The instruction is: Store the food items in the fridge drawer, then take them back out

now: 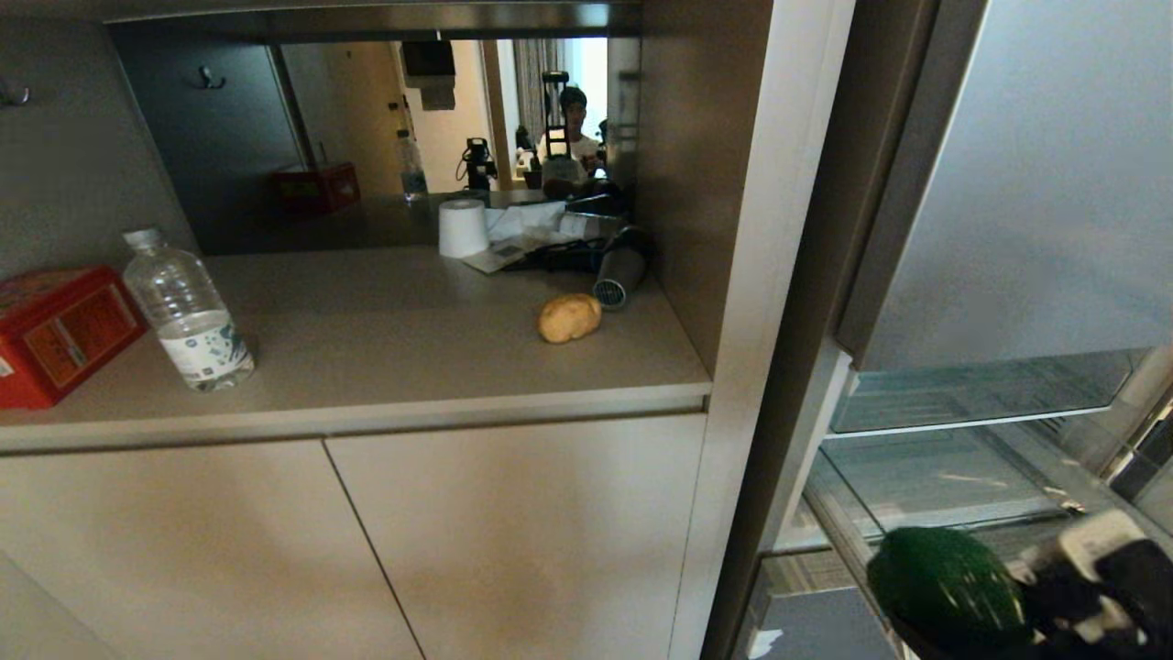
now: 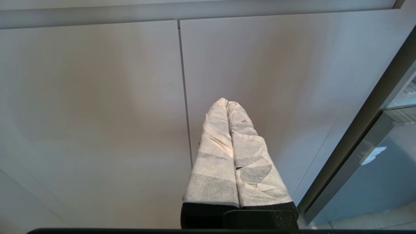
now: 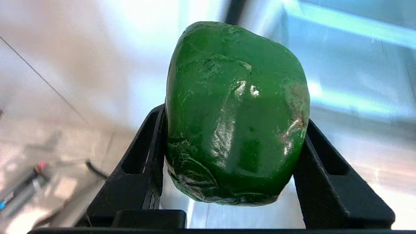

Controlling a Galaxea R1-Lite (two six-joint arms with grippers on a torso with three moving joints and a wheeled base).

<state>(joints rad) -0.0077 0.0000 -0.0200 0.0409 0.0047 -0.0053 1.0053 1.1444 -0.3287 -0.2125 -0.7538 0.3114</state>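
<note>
Head view looks down at counter point(image 1: 412, 348); wrist views close; bell pepper point(image 1: 944, 582) shared with right.

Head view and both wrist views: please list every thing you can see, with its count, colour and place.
bell pepper: 1, dark green, held between the right gripper's fingers by the open fridge
potato: 1, tan-yellow, on the counter
water bottle: 1, clear, on the counter's left
tin box: 1, red, left of the bottle
paper roll: 1, white, at the counter's back
cabinet doors: 2, beige, under the counter
fridge: 1, silver, right
left gripper: 1, white-wrapped, shut, facing the cabinet doors
right gripper: 1, black, gripping the pepper
</note>
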